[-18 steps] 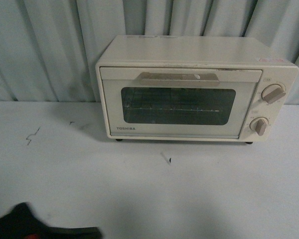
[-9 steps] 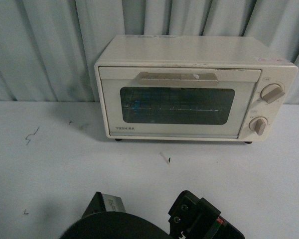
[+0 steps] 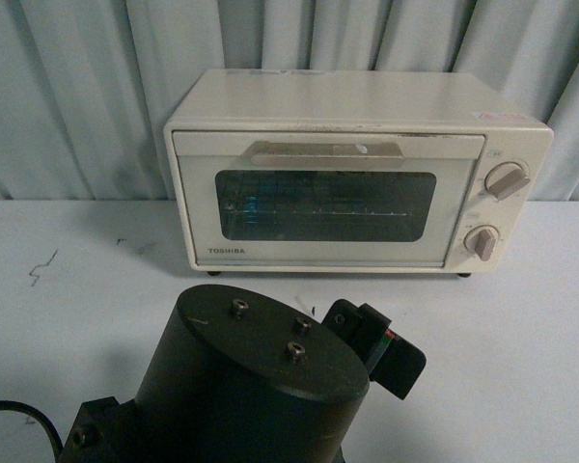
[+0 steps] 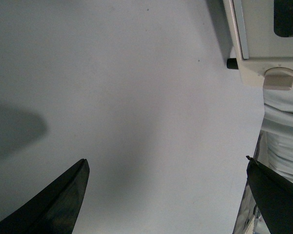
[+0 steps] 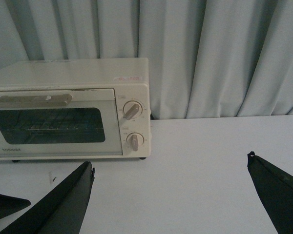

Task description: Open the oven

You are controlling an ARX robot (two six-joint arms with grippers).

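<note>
The cream-white oven (image 3: 357, 169) stands at the back of the white table, its dark glass door shut and the flat grey-beige handle (image 3: 325, 152) along the door's top. Two round knobs (image 3: 507, 180) sit on its right side. A dark arm joint (image 3: 251, 386) fills the front view's lower middle, short of the oven. My left gripper (image 4: 166, 160) is open over bare table, with the oven's corner (image 4: 263, 48) and one knob beyond it. My right gripper (image 5: 171, 160) is open and empty, well back from the oven (image 5: 68, 107), whose handle (image 5: 31, 100) shows.
Pale pleated curtains (image 3: 77, 96) hang right behind the oven. The white table (image 3: 521, 367) carries small dark scuff marks (image 3: 41, 267) on the left. A black cable (image 3: 19, 415) loops at the bottom left corner.
A dark arm has risen from the bottom edge into the middle foreground of the front view. The oven now sits slightly further left in the picture. Its door stays shut.
</note>
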